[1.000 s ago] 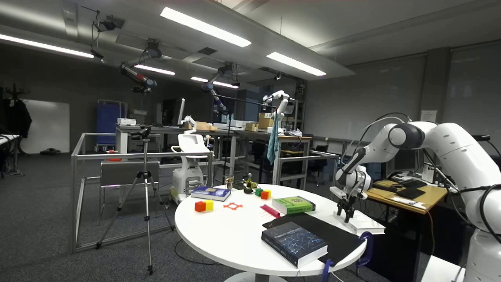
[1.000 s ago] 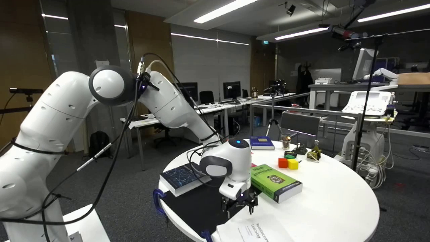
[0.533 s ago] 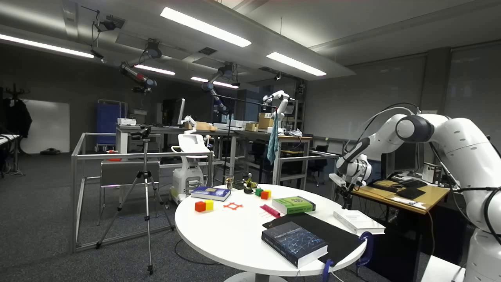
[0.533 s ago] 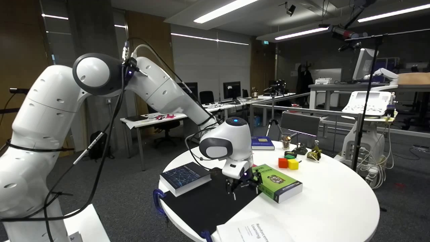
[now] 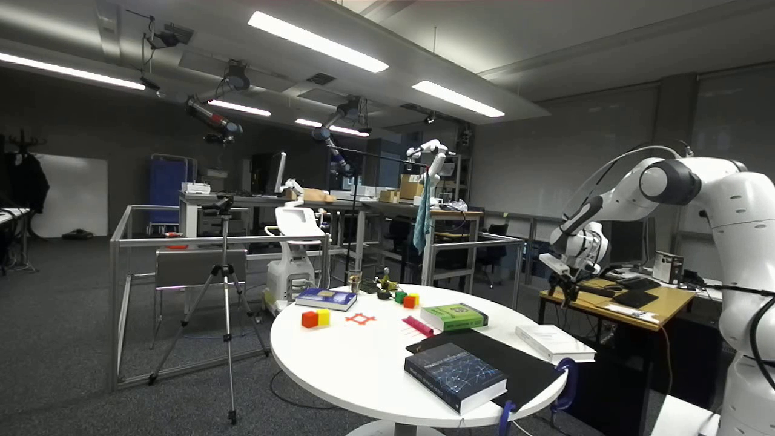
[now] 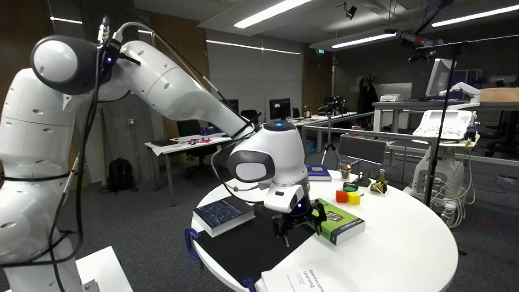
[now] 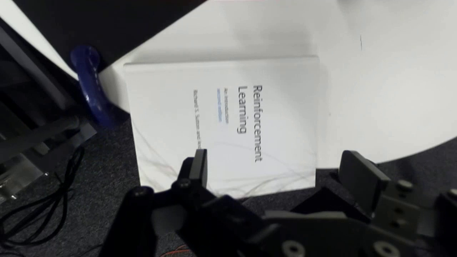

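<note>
Okay, so the fingers [image 7: 199, 167] are spread wide with just air between them, up above the surface [image 5: 345, 363] and apart from the stuff on it as far as I can see. In the wrist view they poke in at the bottom, one of them overlapping a white book [image 7: 225, 114] that's lying flat lower down. The cover's a bit blurry, but the big print says "Reinforcement Learning", running sideways in that view. The book sits right at the rim, and part of it sticks out past the edge, over the dark floor [image 7: 96, 185].

Just beside it a blue clamp [image 7: 91, 85] is hooked on the rim, by the corner of a black mat [image 6: 251, 243]. There's another blue clamp [image 6: 190, 243] further along. A dark book [image 6: 223, 213] with a blue web pattern is at the mat's edge; can't tell how much of it is actually on the mat. A thick green book [image 6: 340, 223] lies near the mat too, and in that exterior view the fingers overlap it.

Further over there's a red cube [image 5: 309, 319] touching or almost touching a yellow cube [image 5: 323, 317], plus an orange hash-shaped thing [image 5: 361, 318], a long pink piece [image 5: 418, 326] and a blue book [image 5: 327, 298] near a glass [image 6: 345, 170] with something in it I can't make out. A tripod [image 5: 226, 284] and a white cart [image 5: 290, 277] stand in the background.
</note>
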